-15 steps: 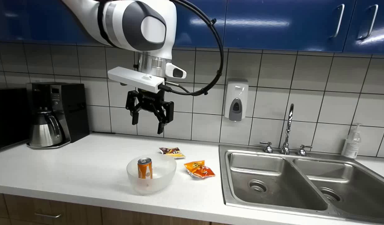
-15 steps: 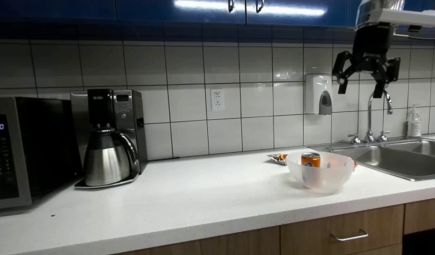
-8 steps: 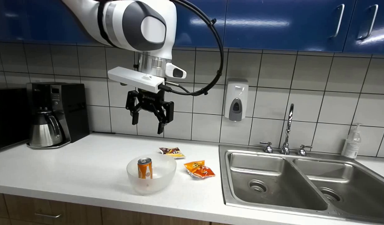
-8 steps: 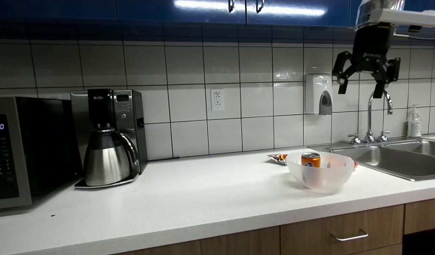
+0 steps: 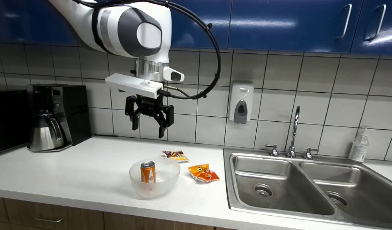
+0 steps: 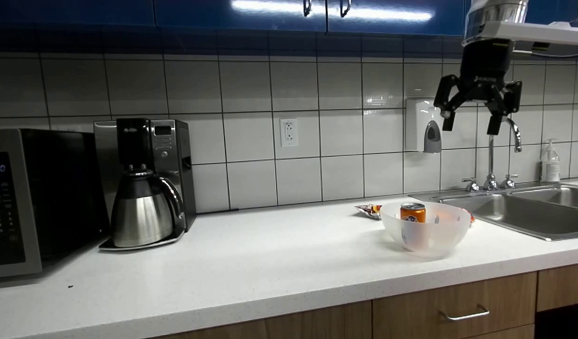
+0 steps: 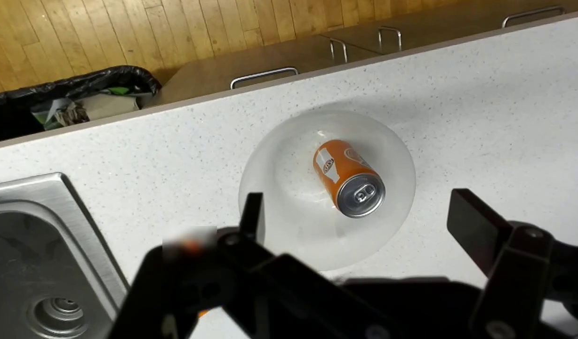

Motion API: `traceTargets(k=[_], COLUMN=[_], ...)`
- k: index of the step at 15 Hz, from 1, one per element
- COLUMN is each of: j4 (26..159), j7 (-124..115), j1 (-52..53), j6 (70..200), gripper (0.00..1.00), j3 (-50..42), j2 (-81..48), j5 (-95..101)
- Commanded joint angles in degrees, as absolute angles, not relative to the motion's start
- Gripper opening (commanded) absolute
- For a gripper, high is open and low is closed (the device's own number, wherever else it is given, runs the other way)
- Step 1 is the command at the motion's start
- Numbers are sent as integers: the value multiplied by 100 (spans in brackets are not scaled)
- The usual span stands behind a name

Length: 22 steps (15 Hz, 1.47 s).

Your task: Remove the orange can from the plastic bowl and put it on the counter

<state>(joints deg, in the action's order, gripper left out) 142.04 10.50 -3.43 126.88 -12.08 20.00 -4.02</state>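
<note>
The orange can stands upright in the clear whitish plastic bowl. In an exterior view the can shows above the rim of the bowl. The bowl rests on the white counter near its front edge. In the wrist view the can shows its silvery top, inside the bowl. My gripper is open and empty, high above the counter, pointing down. It also shows in an exterior view, well above the bowl. In the wrist view the fingers are wide apart.
Two snack packets lie behind and beside the bowl. The steel double sink with a faucet adjoins the counter. A coffee maker and a microwave stand farther along. A soap dispenser hangs on the wall.
The arm and gripper have moved slightly to the left and a little down in both exterior views. The gripper stays open. The can and bowl have not moved.
</note>
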Motion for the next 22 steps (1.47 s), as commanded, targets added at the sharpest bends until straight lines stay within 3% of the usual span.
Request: traceTargets(k=[1,11,22], j4=[14406,14704,14473], j7=[1021,940,926], j1=[-431,-435,-347], j6=[13121,14506,15146], gripper=[100,100,100], j3=[-956,-767,-592], j2=[1989,1252,262], j5=[-177,400,373])
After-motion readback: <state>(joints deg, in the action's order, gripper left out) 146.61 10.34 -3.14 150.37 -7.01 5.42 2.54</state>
